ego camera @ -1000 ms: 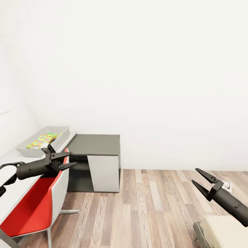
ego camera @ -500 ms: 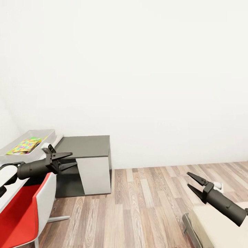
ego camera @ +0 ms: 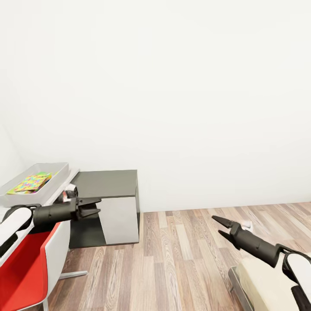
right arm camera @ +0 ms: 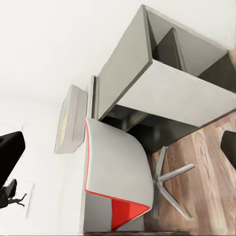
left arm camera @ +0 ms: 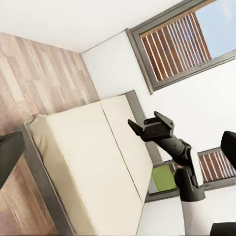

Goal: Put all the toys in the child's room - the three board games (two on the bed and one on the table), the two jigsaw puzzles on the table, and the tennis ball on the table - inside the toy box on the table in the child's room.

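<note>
Head view: the left gripper (ego camera: 96, 207) is held out over the red-and-white chair (ego camera: 32, 263), level with the dark grey cabinet (ego camera: 110, 183). Its jaws are spread and nothing is held between them. The right gripper (ego camera: 219, 227) is extended above the wood-plank floor (ego camera: 172, 263) — jaws likewise parted, nothing gripped. The toy box (ego camera: 39, 190) is seen on the table (ego camera: 65, 183) at the left edge, beside the cabinet. A jigsaw puzzle (ego camera: 30, 182) with a multicoloured pattern is lying flat inside it. A corner of the bed (ego camera: 259, 285) is visible at the lower right, under the right arm.

Left wrist view: the beige mattress of the bed (left arm camera: 93, 162) and its dark grey frame are shown against the floor (left arm camera: 44, 73). The right gripper (left arm camera: 138, 127) is seen above the mattress with its fingers apart. Some greenery is seen through the lower window, partly hidden by the right arm. Dark-framed windows (left arm camera: 182, 44) are set in the white wall.

Right wrist view: the chair (right arm camera: 115, 182) is seen pushed against the table, with the cabinet (right arm camera: 162, 73) next to it. The toy box (right arm camera: 71, 118) is resting on the table top — its contents cannot be made out from this angle
</note>
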Robot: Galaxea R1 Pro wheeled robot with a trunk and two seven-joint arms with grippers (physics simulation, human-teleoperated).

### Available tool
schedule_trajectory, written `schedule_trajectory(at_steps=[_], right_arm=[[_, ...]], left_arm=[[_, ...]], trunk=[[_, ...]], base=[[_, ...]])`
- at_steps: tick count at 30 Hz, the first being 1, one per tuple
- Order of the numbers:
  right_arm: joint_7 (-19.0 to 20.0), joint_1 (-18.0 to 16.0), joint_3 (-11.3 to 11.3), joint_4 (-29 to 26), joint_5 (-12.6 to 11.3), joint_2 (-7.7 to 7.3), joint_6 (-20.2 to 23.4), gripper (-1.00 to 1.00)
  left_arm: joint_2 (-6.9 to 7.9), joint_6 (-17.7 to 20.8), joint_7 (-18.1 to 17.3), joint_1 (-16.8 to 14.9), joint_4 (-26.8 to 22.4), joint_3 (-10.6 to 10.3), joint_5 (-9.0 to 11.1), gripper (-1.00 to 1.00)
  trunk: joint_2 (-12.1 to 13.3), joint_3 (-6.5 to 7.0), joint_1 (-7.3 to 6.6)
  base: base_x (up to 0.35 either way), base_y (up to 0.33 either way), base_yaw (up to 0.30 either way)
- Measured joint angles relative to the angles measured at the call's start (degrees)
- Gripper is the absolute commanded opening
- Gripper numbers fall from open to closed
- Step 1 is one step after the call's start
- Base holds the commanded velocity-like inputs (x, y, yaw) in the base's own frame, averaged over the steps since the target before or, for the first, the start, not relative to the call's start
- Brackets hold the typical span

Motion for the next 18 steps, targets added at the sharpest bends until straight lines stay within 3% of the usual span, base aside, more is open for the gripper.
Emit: schedule_trajectory(at_steps=[4, 7, 11, 13, 16, 18], right_arm=[[-6.37, -3.18, 3.98, 0.17, 0.7, 0.05, 0.05, 1.0], [-9.22, -4.17, 5.46, 0.39, 0.84, 0.08, -0.03, 1.0], [-12.53, -4.98, 7.13, 2.35, 0.97, 0.62, -0.07, 1.0], [-13.49, -5.21, 7.64, 4.82, 1.09, 1.38, -0.08, 1.0], [-13.99, -5.44, 7.91, 8.37, 1.55, 2.41, -0.07, 1.0], [-14.25, -5.94, 8.06, 12.28, 3.21, 3.18, -0.07, 1.0]], left_arm=[[-0.94, 0.03, 4.44, -0.16, 1.73, 0.13, -0.81, 1.0], [-1.62, 0.03, 6.53, -0.19, 2.98, 0.11, -0.89, 1.0], [-4.07, 0.01, 9.93, -0.38, 5.92, 0.02, -1.18, 1.0], [-6.12, -0.01, 12.66, -0.47, 7.88, -0.03, -1.92, 1.0], [-8.31, 0.0, 15.93, -0.53, 9.65, -0.05, -3.46, 1.0], [-10.47, 0.01, 18.99, -0.58, 10.96, -0.02, -5.37, 1.0]], trunk=[[0.0, 0.0, 0.0], [0.0, 0.0, 0.0], [0.0, 0.0, 0.0], [0.0, -0.01, 0.0], [0.0, -0.01, 0.0], [0.0, -0.01, 0.0]], base=[[0.0, 0.0, 0.0], [0.0, 0.0, 0.0], [0.0, 0.0, 0.0], [0.0, 0.0, 0.0], [0.0, 0.0, 0.0], [0.0, 0.0, 0.0]])
